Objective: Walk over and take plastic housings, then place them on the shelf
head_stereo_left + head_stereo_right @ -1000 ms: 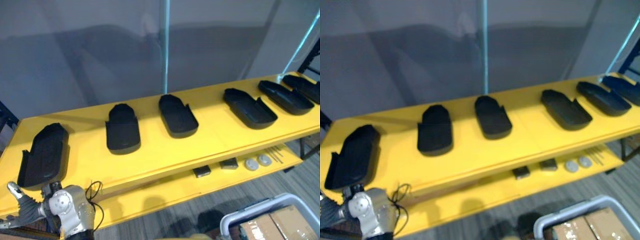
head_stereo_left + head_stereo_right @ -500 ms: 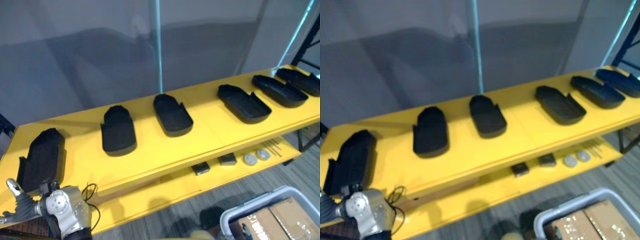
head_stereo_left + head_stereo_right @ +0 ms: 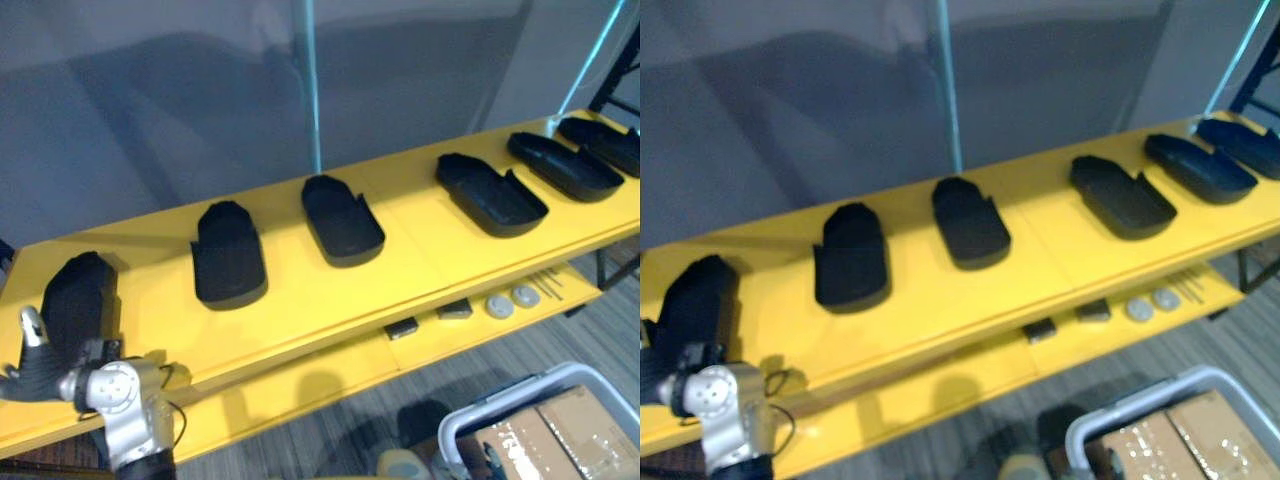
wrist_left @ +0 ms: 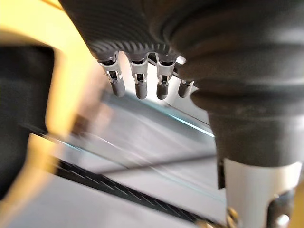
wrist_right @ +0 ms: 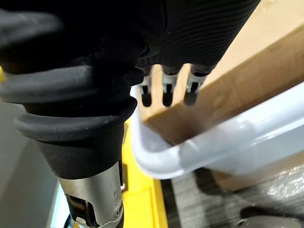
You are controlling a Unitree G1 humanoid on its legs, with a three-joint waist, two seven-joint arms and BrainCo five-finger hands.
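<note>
Several black plastic housings lie in a row on the yellow shelf (image 3: 300, 305): the leftmost housing (image 3: 80, 295), a second (image 3: 228, 265), a third (image 3: 342, 220), and more to the right (image 3: 490, 193). My left hand (image 3: 38, 375) is at the near end of the leftmost housing, thumb raised. I cannot tell whether it touches the housing. In the left wrist view its fingers (image 4: 137, 83) are straight and hold nothing, with the housing (image 4: 19, 118) a dark shape beside them. My right hand (image 5: 164, 90) hangs open over a white tub.
The white tub (image 3: 470, 425) with cardboard boxes (image 3: 560, 430) stands on the floor at the lower right. The lower shelf board (image 3: 330, 365) carries two small dark blocks (image 3: 402, 328) and two grey discs (image 3: 498, 305). A grey wall and a thin post (image 3: 310, 90) stand behind the shelf.
The camera has shifted a little. My left hand has risen and come closer to the near end of the leftmost housing. The housings have not moved on the shelf.
</note>
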